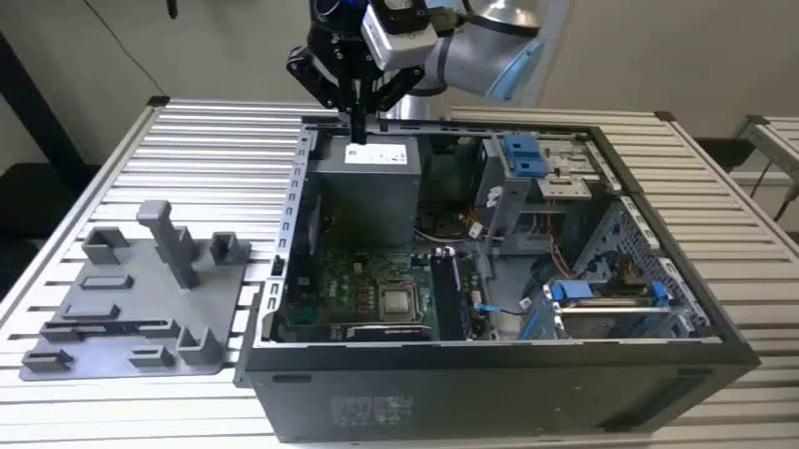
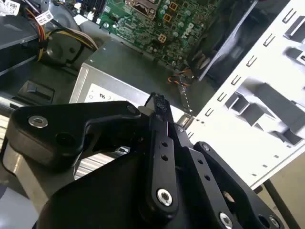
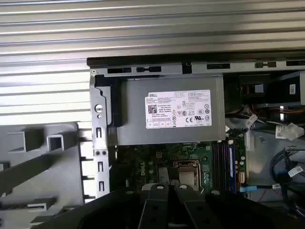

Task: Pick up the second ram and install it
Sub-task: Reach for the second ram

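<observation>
While the second ram [image 1: 119, 326] lies flat as a thin dark strip in a low slot of the grey tray [image 1: 138, 281], the gripper [image 1: 358, 138] is well apart from it, up over the open computer case [image 1: 500, 374]. The tray sits on the ribbed metal counter [image 1: 200, 150], just beside the case, on the exterior view's left. A tall post [image 1: 168, 243] stands up from the tray near the ram.

The gripper points straight down. In the second wrist view its two black fingers [image 2: 159, 138] are pressed together, and nothing sits between them. The tip hangs just over the grey power box [image 1: 365, 187] with the white label, at the far end of the case. I cannot tell if the tip touches the box.

Below the box, a green board [image 1: 362, 281] lies on the floor of the case. A silver square [image 1: 399, 301] sits on the board, and long dark slots [image 1: 447, 290] run beside it. I cannot tell if a stick is in those slots. The silver and blue arm [image 1: 481, 42] reaches in from behind the case.
</observation>
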{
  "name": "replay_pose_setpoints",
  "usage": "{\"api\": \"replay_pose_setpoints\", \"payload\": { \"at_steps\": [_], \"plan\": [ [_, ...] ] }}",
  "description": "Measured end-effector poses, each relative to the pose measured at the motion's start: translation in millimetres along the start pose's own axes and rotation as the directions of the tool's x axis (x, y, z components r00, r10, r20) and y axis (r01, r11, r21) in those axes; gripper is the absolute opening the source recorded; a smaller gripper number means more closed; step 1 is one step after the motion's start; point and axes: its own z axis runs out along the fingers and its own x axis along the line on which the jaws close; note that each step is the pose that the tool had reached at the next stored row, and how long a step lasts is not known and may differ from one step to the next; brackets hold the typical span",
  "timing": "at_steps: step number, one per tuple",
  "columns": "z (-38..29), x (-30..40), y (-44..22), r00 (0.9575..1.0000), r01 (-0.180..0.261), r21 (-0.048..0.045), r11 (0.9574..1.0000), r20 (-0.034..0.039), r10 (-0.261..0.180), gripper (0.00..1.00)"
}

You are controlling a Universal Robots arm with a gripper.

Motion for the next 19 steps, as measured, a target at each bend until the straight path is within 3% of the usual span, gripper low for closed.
{"api": "replay_pose_setpoints", "payload": {
  "at_steps": [16,19],
  "plan": [
    [0.2,0.9,-0.1,1.0,0.0,0.0,1.0,0.0,0.0,0.11],
    [0.0,7.2,-0.6,1.0,0.0,0.0,1.0,0.0,0.0,0.11]
  ]
}}
